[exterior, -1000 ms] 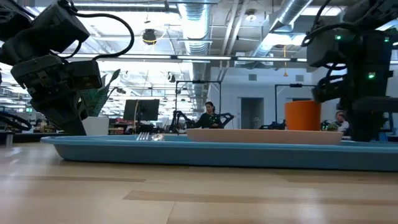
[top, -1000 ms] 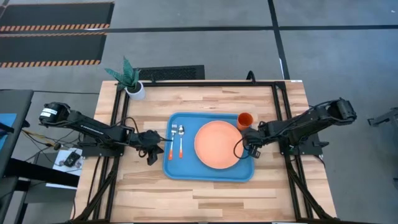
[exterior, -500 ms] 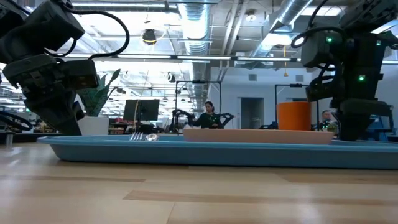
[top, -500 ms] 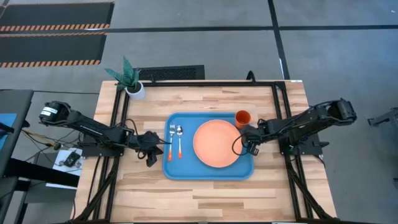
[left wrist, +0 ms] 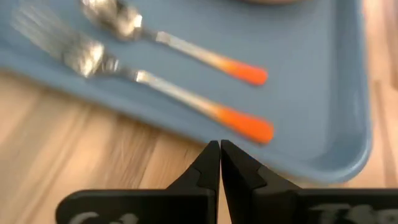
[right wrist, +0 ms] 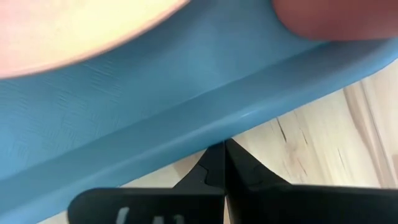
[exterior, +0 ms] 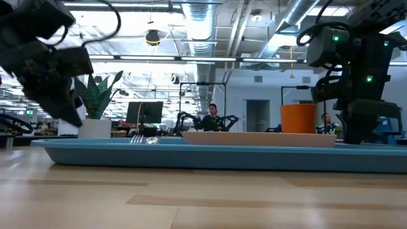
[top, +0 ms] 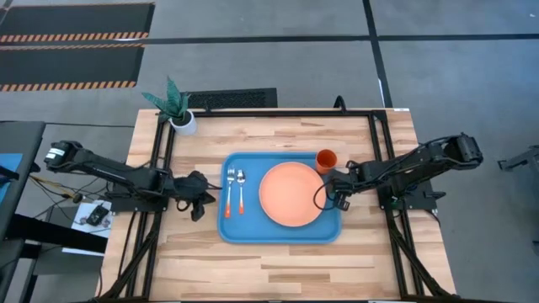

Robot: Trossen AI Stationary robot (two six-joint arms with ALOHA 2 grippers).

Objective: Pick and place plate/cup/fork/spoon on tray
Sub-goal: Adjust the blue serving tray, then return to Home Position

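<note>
I see plate (top: 291, 194), cup (top: 327, 160), fork (top: 228, 190) and spoon (top: 240, 188) on the tray (top: 238, 227); of both closed, empty grippers, the left (top: 200, 196) apparently just needs retracting, the right is nudging the tray to the left.

Worktop (top: 278, 257): bare wood before and behind tray (top: 282, 234). Obstacles: potted plant (top: 175, 105) at far left corner; shut end effectors flanking tray, left (top: 202, 196), right (top: 334, 187).
</note>
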